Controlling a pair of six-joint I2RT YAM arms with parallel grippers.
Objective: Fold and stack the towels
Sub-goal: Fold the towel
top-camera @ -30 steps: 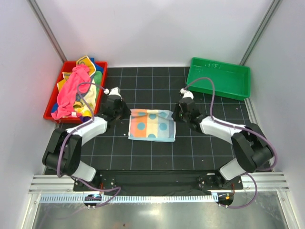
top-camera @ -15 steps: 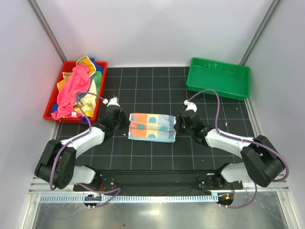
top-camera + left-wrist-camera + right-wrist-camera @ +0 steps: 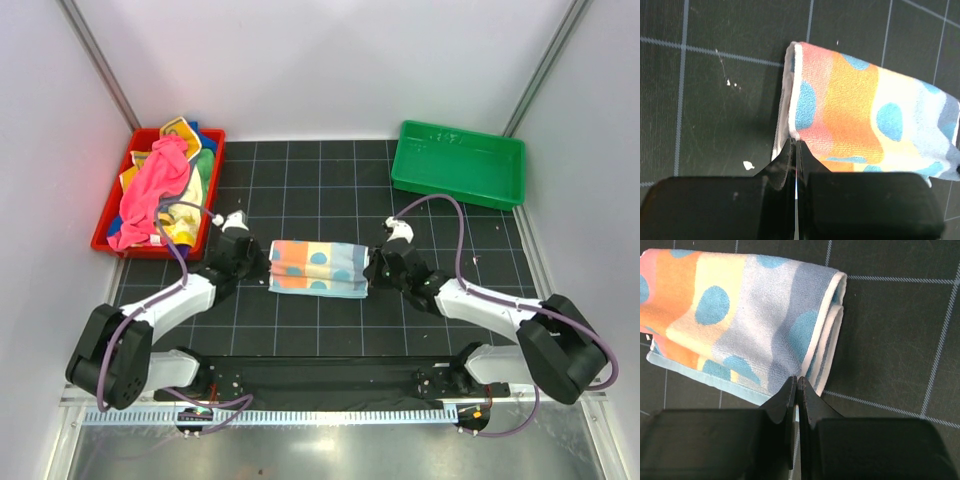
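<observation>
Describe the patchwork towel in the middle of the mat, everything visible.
The patchwork towel is soft, terry-looking cloth in pastel orange, pink, yellow and grey-blue blocks with blue dots and a pale hem. It lies folded into a flat band of several layers on the black gridded mat, long side running left to right, between the two arms. The left gripper is shut on its left end and the right gripper on its right end, each pinching the cloth's edge.

The top external view looks down from above and behind the near edge over the whole table (image 3: 300, 180); each wrist view faces steeply down, very close. All share the patchwork towel (image 3: 318, 267); each wrist sees one end.
</observation>
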